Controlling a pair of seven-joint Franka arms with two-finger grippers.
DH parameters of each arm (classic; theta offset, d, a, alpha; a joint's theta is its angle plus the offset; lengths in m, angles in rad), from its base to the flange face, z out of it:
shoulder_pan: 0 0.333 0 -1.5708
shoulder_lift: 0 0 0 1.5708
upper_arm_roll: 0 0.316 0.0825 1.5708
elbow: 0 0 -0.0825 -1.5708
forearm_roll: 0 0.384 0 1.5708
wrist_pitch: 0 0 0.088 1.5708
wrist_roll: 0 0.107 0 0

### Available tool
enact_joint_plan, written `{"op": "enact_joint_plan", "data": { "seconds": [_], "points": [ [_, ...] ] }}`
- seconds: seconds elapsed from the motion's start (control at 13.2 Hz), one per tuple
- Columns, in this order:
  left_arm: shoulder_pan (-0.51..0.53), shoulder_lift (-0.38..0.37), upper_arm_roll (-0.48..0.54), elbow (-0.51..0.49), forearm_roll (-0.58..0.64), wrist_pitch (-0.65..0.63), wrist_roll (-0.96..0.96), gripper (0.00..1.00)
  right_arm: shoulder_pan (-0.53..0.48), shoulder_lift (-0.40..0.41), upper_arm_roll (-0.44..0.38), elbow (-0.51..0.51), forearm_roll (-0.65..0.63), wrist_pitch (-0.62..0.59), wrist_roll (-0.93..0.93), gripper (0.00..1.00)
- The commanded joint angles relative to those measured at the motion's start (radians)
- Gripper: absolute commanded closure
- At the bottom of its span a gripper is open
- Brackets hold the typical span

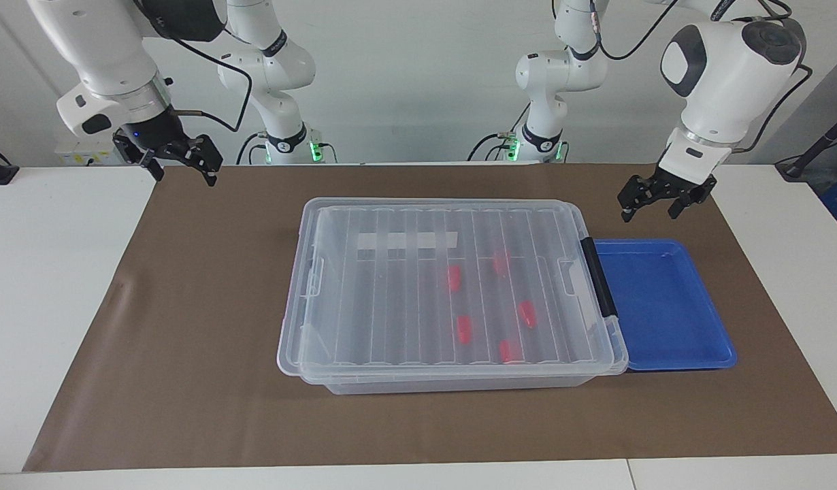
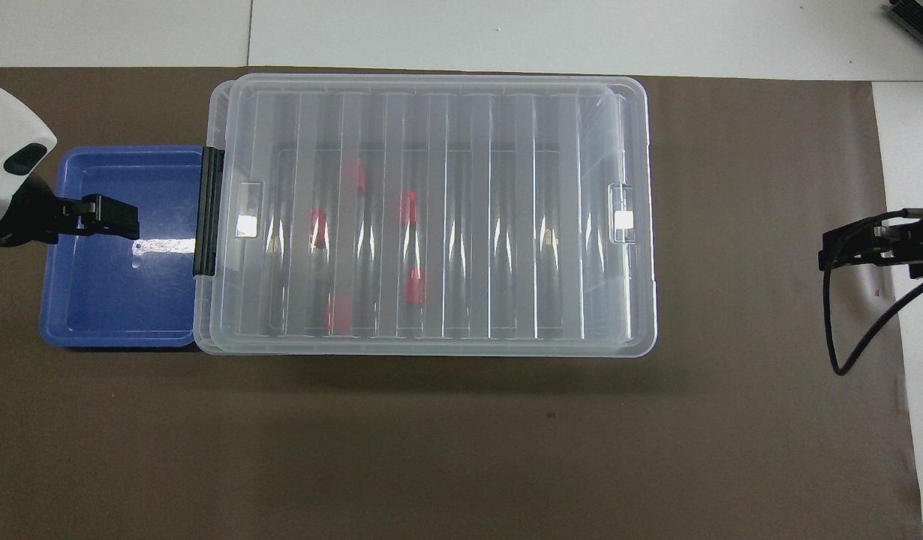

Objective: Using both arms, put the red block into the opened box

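The clear box [image 1: 290, 327] [image 2: 649, 300] stands mid-table with its ribbed lid lying on it. Through the lid I see several red blocks [image 1: 453, 278] [image 2: 408, 206] inside, in the half toward the left arm's end. My left gripper [image 1: 648, 214] [image 2: 127, 219] hangs open and empty above the blue tray. My right gripper [image 1: 186, 178] [image 2: 833, 247] is open and empty, raised high over the brown mat's edge at the right arm's end, well apart from the box.
A shallow blue tray [image 1: 663, 306] [image 2: 116, 300] with nothing in it lies against the box's black-handled end, toward the left arm's end. A brown mat [image 1: 187, 340] covers the white table under both.
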Motion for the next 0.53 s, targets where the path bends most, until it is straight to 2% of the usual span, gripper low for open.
{"op": "enact_joint_plan", "data": {
  "seconds": [0.0,0.45],
  "points": [
    [0.013,-0.023,-0.005,-0.021,-0.020,-0.005,0.008,0.00,-0.034,-0.004,0.007,-0.010,-0.011,0.007,-0.094,0.00],
    [0.013,-0.023,-0.005,-0.024,-0.020,0.000,0.008,0.00,-0.040,0.011,0.007,0.028,0.000,-0.007,-0.103,0.00]
  ]
}}
